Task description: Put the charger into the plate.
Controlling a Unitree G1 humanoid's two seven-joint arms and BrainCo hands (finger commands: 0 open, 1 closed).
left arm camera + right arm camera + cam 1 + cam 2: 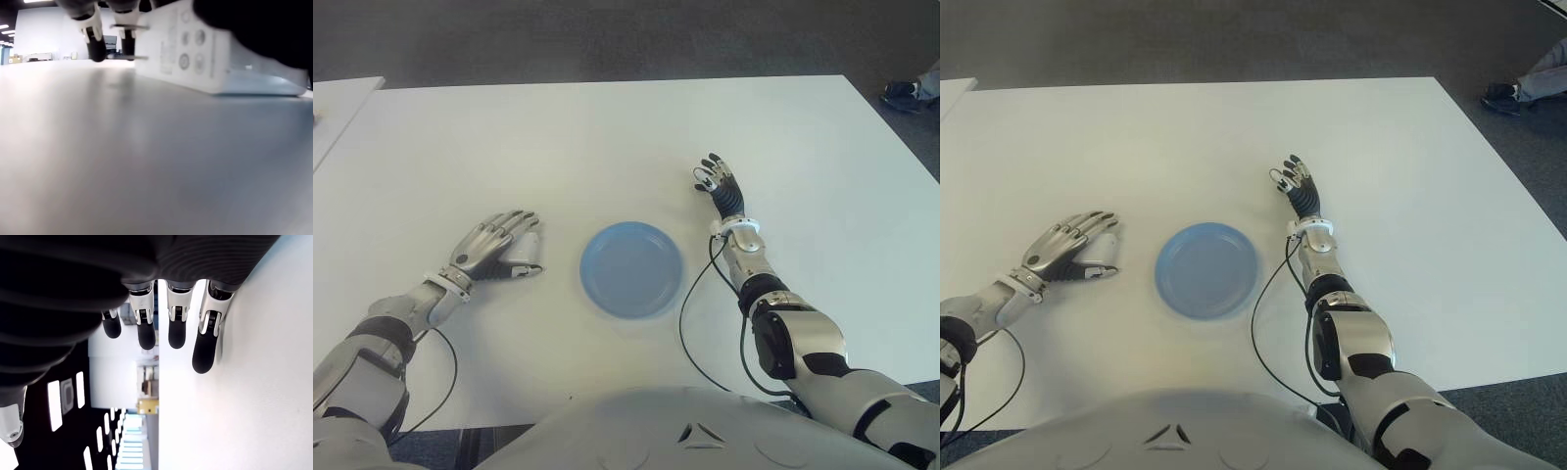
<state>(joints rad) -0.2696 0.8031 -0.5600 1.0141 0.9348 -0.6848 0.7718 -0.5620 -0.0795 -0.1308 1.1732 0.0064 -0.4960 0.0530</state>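
Note:
The white charger [195, 54] lies on the white table [607, 147], its metal prongs pointing along the tabletop. My left hand [499, 245] is stretched out beside it, just left of the plate. The fingers lie loosely along its far side and the thumb is beside it, so only a white edge of the charger [526, 249] shows in the eye views. The hand is not closed around it. The blue plate [631, 269] sits empty at the table's middle front. My right hand [720, 186] shows to the right of the plate, its fingers [176, 328] straight and holding nothing.
A black cable [690, 323] loops on the table between the plate and my right forearm. A second white table [337, 103] borders the far left. A person's shoe [904, 93] is on the dark floor past the right edge.

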